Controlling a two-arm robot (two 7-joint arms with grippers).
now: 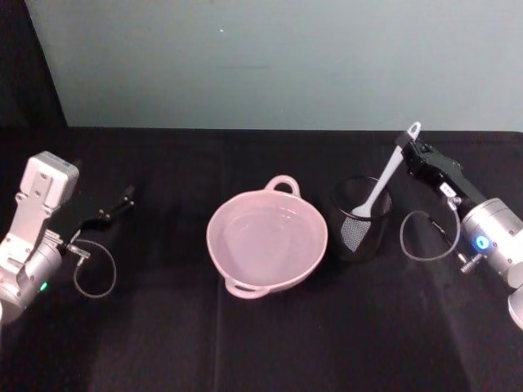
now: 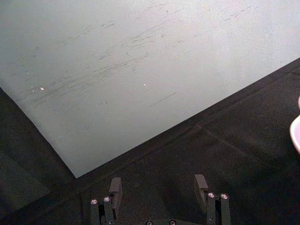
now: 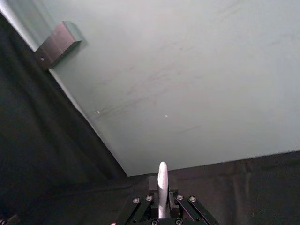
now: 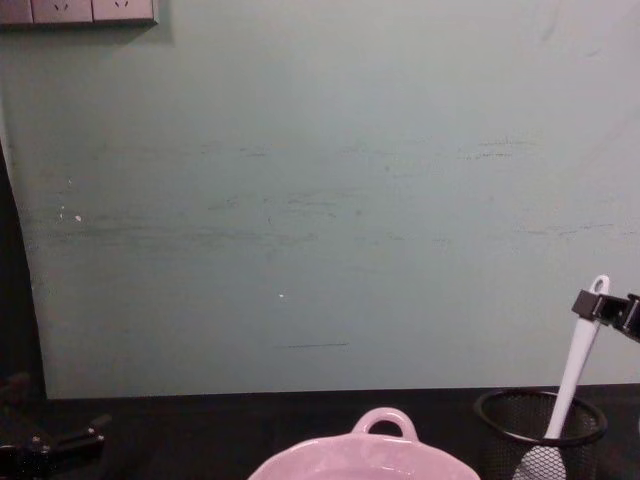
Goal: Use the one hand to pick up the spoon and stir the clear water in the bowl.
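The right gripper (image 1: 409,152), a black boxy hand on a silver cylindrical wrist with a blue ring light, has its fingers pressed together on the long, slim white plastic spoon (image 1: 382,180). It pinches the handle just below the hole at the top end. In the right wrist view the handle (image 3: 162,187) rises narrow-edge-on between the two black fingers of this gripper (image 3: 162,208). From the chest view we see the same clamp (image 4: 603,305) at the right edge, with the spoon (image 4: 577,360) leaning down and leftward from it.

The spoon's flat blade sits inside the black wire-mesh cup (image 1: 359,237), which stands on the black cloth-covered table (image 1: 245,343) just to the right of the wide pale pink ceramic bowl (image 1: 230,224). The bowl and the cup (image 4: 500,410) stand close together; we cannot tell whether they touch. The clear water (image 1: 268,238) shows only as a faint sheen inside the bowl.

The left gripper (image 1: 122,198) rests low at the table's left side, well apart from the bowl, its fingers (image 2: 115,187) spread and holding nothing.

A small white label (image 1: 448,189) sits on the right gripper's body; we cannot read any writing on it.
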